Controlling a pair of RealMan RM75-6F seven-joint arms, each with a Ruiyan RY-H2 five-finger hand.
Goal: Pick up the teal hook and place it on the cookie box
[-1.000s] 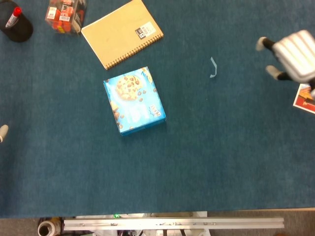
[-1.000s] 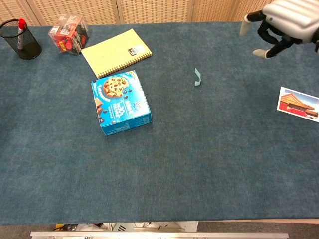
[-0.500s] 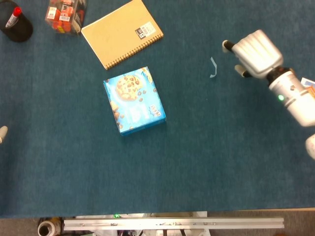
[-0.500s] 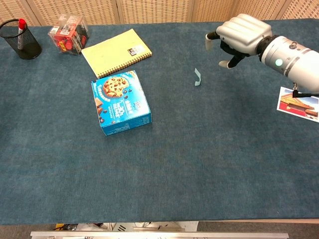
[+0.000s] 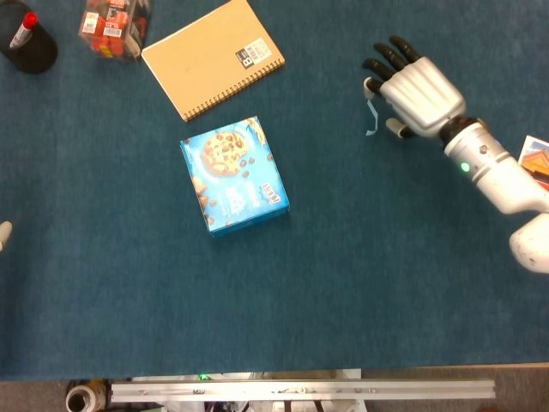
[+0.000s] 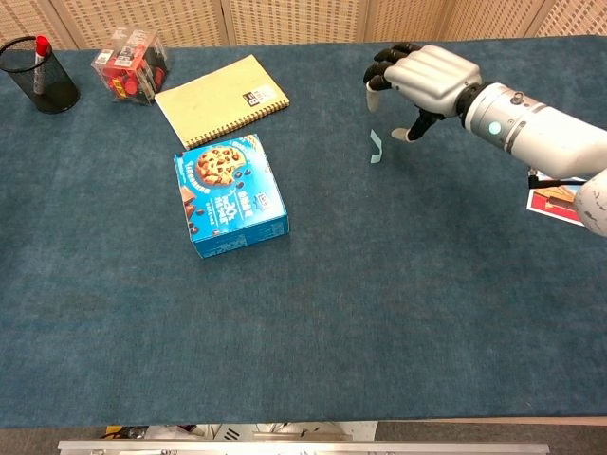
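The small teal hook [image 5: 371,118] [image 6: 377,148] lies on the blue cloth right of centre. My right hand [image 5: 413,87] [image 6: 421,78] hovers just right of and above it, fingers spread and holding nothing. The blue cookie box [image 5: 233,176] [image 6: 229,194] lies flat left of the hook, about a box-length away. At the far left edge of the head view only a tip of my left hand [image 5: 4,232] shows, too little to tell its state.
A tan spiral notebook [image 5: 213,57] [image 6: 221,99] lies behind the box. A clear box of red items [image 5: 112,27] [image 6: 131,64] and a black pen cup [image 5: 27,43] [image 6: 40,76] stand at the back left. A postcard [image 5: 537,162] [image 6: 563,200] lies at the right edge.
My right hand has moved left from the right edge to just beside the hook and its fingers have spread out. The hook and box have not moved.
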